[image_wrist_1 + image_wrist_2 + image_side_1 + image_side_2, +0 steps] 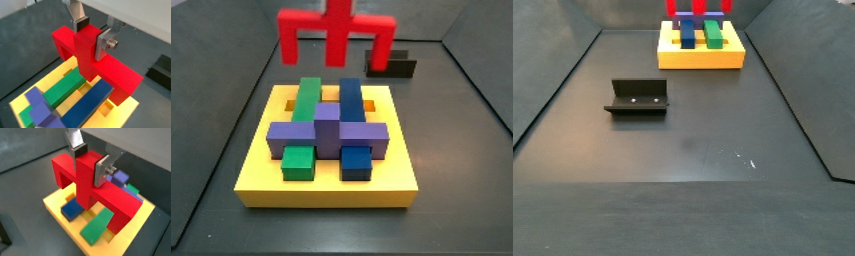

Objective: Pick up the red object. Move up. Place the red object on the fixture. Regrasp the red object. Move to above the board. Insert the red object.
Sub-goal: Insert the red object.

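My gripper (92, 34) is shut on the central stem of the red object (110, 70), also seen in a wrist view (90, 163). The red object (110, 200) hangs with its legs down, in the air over the yellow board (47, 85), which also shows in a wrist view (59, 210). In a side view the red object (338, 30) floats above the far end of the board (325, 185). It also shows at the edge of a side view (700, 8) over the board (700, 58). The gripper is out of one side view, and its fingertips just show at the top edge of the other. The dark fixture (637, 97) stands empty on the floor.
Green (309, 95), blue (350, 95) and purple (325, 130) blocks sit in the board, with the near ends of the green and blue blocks showing past the purple one. The fixture (394, 66) stands behind the board's far right corner. Dark walls enclose the grey floor (700, 150).
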